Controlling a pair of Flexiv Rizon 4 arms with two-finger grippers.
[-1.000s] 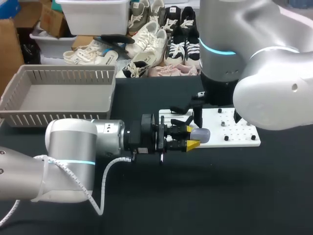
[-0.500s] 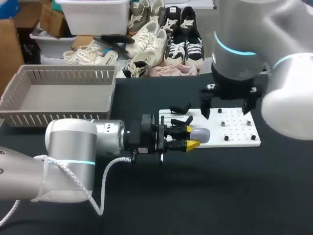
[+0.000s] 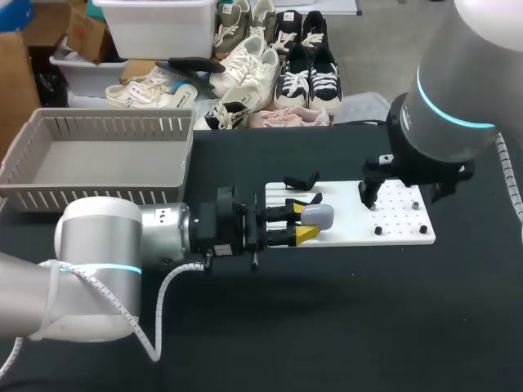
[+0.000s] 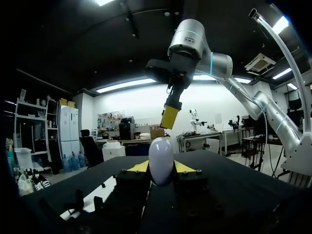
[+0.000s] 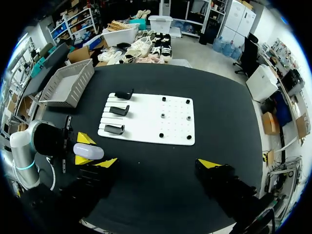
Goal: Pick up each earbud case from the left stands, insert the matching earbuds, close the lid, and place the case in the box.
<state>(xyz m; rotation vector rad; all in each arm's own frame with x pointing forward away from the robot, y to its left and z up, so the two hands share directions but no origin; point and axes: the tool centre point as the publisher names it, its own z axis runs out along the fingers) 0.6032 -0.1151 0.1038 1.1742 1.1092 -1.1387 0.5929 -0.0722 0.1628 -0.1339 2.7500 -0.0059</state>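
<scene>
Black counter (image 3: 343, 327), white stand board (image 3: 400, 233) at middle. Left fingers (image 3: 306, 234) clamped on pale earbud case (image 3: 317, 215); lid looks shut; case held over board's left end. Left arm has drawn back slightly toward grey box (image 3: 98, 175). Right fingers (image 5: 209, 164) wide apart, empty. Right arm has lifted and swung right, still over board's right end. Judgement: case off stand; placing in box outstanding.
</scene>
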